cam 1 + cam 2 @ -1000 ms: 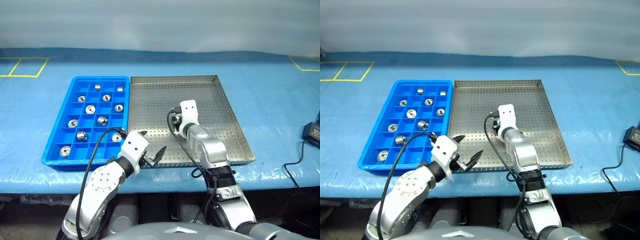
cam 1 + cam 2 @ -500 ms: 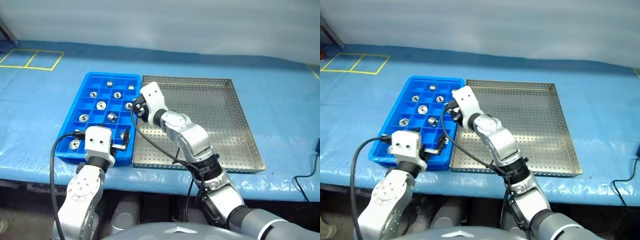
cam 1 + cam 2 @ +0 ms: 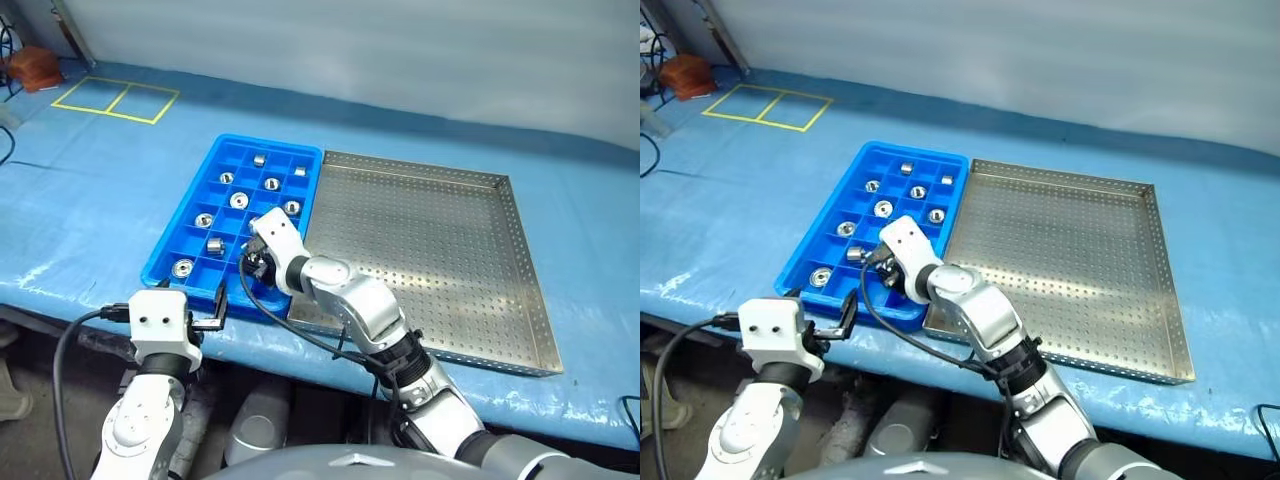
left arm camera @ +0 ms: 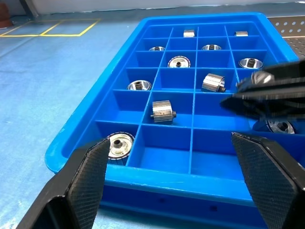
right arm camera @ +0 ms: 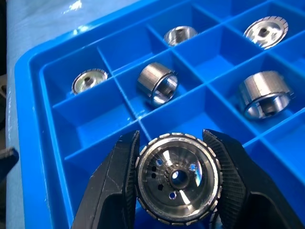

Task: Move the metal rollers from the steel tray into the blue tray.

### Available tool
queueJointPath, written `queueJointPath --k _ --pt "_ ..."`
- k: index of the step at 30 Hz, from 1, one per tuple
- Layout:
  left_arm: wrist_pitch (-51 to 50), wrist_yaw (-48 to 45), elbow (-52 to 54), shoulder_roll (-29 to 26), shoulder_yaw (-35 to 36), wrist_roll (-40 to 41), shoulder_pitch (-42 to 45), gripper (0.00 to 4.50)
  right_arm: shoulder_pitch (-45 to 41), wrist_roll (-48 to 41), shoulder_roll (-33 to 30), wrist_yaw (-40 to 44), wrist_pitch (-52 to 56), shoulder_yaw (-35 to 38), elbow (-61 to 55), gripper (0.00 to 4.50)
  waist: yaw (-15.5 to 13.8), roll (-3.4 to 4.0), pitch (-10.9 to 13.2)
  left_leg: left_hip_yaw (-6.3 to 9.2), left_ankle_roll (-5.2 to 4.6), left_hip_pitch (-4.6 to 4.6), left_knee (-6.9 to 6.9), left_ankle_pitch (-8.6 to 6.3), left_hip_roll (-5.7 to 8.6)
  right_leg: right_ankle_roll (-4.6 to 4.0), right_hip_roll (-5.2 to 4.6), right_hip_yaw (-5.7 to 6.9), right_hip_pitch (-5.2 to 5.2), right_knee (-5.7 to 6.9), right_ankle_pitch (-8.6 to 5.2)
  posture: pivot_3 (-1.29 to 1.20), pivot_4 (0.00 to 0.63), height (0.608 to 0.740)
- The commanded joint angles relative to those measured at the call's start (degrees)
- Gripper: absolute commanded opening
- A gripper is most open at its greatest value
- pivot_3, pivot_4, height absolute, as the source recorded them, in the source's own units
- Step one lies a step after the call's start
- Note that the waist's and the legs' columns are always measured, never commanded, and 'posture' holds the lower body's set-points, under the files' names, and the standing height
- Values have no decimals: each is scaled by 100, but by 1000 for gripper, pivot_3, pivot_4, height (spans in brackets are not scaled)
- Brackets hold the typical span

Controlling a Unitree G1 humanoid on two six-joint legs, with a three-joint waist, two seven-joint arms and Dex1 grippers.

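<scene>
The blue tray (image 3: 160, 262) lies left of the steel tray (image 3: 430, 250), edge to edge. Several metal rollers (image 3: 238, 200) sit singly in its square compartments. My right gripper (image 3: 256, 268) hovers over the blue tray's near right compartments. It is shut on one roller (image 5: 178, 179), whose end face with the central hole looks at the wrist camera between the two fingers (image 5: 114, 191). My left gripper (image 4: 170, 140) stands open at the blue tray's front rim and holds nothing. In the left wrist view the right gripper (image 4: 271, 90) shows as a dark blur above the compartments.
Both trays rest on a blue-covered table (image 3: 90, 200) whose front edge runs just under the left gripper. Yellow tape squares (image 3: 115, 100) mark the far left, beside a brown object (image 3: 35, 65). A black cable (image 3: 75, 335) loops from the left wrist.
The view has swung left. My right gripper carried its roller from the steel tray leftward over the blue tray. The left gripper drew back and left, off the steel tray's front corner.
</scene>
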State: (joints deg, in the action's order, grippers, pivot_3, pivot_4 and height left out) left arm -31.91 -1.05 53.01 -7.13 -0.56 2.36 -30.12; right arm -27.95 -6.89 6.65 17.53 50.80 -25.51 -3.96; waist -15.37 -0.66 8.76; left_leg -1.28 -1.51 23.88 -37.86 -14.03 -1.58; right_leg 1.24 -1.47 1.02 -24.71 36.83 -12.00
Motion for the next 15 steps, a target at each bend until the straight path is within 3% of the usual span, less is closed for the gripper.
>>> queueJointPath --k 1,9,15 --pt "160 -64 247 -17 -25 0 -24 4434 126 -96 -2 77 144 -108 -377 1724 -62 0 0 -1 2 0 0 -1 -2 0 1 1 0 0 0 528 150 740" --pt "178 -175 171 -31 -60 14 24 4434 320 -161 11 124 248 -199 -536 1724 -290 0 0 1 6 0 -1 -4 -6 -5 1 17 -3 -1 -5 505 150 740" --pt "152 -278 126 -67 -88 25 105 4434 351 -82 26 63 134 -150 -454 3732 -293 -1 -2 -1 12 4 0 -8 -7 -5 0 24 -26 -4 -5 483 150 740"
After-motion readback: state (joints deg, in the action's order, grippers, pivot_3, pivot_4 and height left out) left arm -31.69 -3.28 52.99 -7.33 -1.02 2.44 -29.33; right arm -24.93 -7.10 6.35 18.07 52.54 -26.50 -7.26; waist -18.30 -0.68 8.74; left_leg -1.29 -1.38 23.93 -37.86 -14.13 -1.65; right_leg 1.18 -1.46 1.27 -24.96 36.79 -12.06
